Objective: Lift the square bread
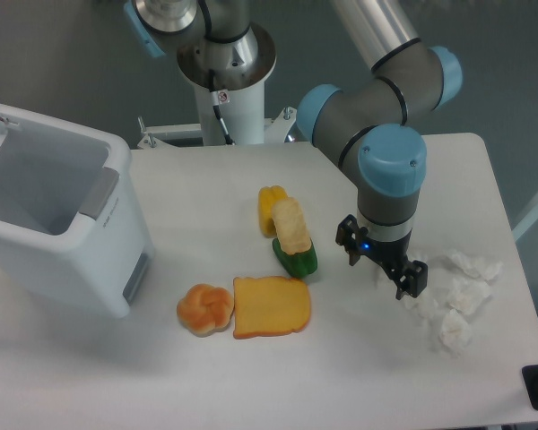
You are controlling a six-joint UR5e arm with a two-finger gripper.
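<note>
A white open-topped bin [58, 219] stands at the far left of the white desk [206, 376]. To its right, near the front of the desk, a round orange knotted bun [204, 309] touches the left edge of a large flat orange toast slice [271, 306].

Just behind the toast, near the middle of the desk, sits the square bread [291, 225], a small thick pale-tan block with rounded corners and a rough crumbly face. It rests tilted, propped on top of a green pepper [297, 259] and leaning against a yellow pepper [270, 208] on its left. Its long axis runs from the back of the desk toward the front, angled slightly to the right at the near end, with its broad crumbly face turned up toward the camera.

To the right of the bread and apart from it, the gripper [382, 259] hangs from the arm's blue-capped wrist, well above the desk. Its jaws hold nothing and touch neither bread nor peppers; how far they are parted cannot be told from this angle.

Farther right, crumpled white paper [457, 296] lies in a loose pile just beside the gripper.
</note>
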